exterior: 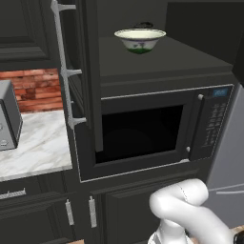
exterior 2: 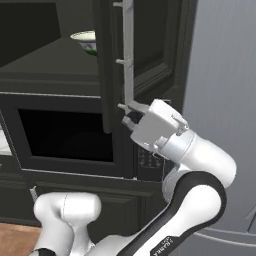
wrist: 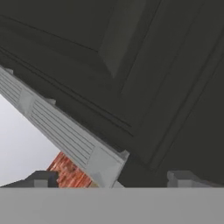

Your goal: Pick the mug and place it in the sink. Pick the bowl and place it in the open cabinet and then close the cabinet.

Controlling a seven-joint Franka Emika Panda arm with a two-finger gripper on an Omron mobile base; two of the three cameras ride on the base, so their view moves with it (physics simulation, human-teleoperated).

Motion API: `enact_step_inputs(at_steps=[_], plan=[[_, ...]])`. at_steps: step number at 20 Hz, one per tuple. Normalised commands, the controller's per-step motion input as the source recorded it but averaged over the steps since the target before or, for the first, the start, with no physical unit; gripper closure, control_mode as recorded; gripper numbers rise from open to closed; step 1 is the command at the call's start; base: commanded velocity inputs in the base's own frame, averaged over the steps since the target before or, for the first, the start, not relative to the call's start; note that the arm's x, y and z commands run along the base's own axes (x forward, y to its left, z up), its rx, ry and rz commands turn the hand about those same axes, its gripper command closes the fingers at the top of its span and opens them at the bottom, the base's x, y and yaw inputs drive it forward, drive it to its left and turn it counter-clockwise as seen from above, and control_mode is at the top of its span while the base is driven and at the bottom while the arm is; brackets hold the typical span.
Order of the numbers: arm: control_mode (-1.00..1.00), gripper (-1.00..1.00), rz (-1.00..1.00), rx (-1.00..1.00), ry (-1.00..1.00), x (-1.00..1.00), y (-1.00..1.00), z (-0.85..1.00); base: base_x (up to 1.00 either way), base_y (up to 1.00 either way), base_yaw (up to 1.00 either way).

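Bowl (exterior: 140,39) sits on the cabinet shelf at top centre, door (exterior: 90,71) open, and the gripper (exterior 2: 131,116) is at the handle's (exterior 2: 128,55) lower end mid-frame, likely to close it, though finger spread can't be told.

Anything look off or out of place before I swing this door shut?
Nothing stands out. The bowl sits upright on the shelf inside the cabinet, and the claw is at the lower end of the door's handle.
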Motion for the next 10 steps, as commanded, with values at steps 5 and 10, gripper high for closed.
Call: enact_step_inputs(at_steps=[5, 10], plan=[[-1.00, -1.00, 0.00, -0.01, 0.06, 0.00, 0.49, 0.00, 0.00, 0.00, 0.00], [-1.00, -1.00, 0.00, 0.00, 0.11, 0.00, 0.36, 0.00, 0.00, 0.00, 0.00]])
